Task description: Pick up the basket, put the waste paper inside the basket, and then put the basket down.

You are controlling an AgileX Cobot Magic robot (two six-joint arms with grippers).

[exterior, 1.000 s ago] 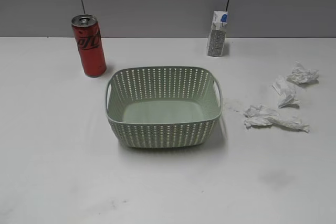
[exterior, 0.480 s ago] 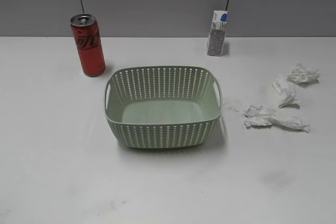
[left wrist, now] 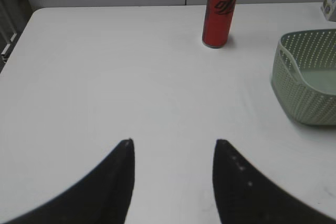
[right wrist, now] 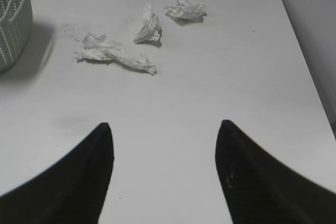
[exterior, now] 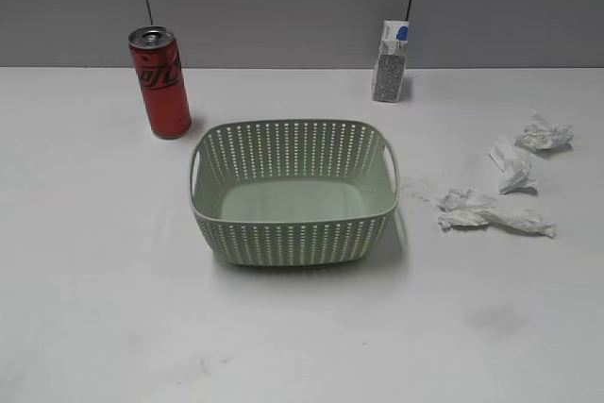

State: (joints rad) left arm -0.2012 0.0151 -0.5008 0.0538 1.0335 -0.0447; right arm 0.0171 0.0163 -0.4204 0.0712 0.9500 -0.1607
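Nothing on the table has really shifted since the earlier frames; the can seems to wobble a hair between them, but that may only be the picture, and basket and paper lie where they did.

Far left, the left gripper (left wrist: 173, 142) hangs over bare table (exterior: 85, 309) with its two dark fingers spread and nothing between them. The red can (exterior: 159, 82) stands upright beyond it, near the basket's back left corner but apart from it. The basket (exterior: 293, 237) sits upright in the middle of the table, open side up, and its pale floor shows bare: nothing is in it yet. A cut-out handle shows at each short end.

The step in hand looks to be the reach for the basket. I would send the left gripper to the near left rim or handle, fingers straddling the wall, and keep clear of the can on the way in. The slotted plastic wall is thin and will likely flex, so a grip low on the rim should hold steadier.

Behind the basket to the right stands a small carton (exterior: 390, 73), which is no part of the job. Right of the basket lies the waste paper (exterior: 493, 212), three crumpled wads well apart from the basket's side. The right gripper (right wrist: 163, 125) is likewise spread and empty, with the wads just ahead.
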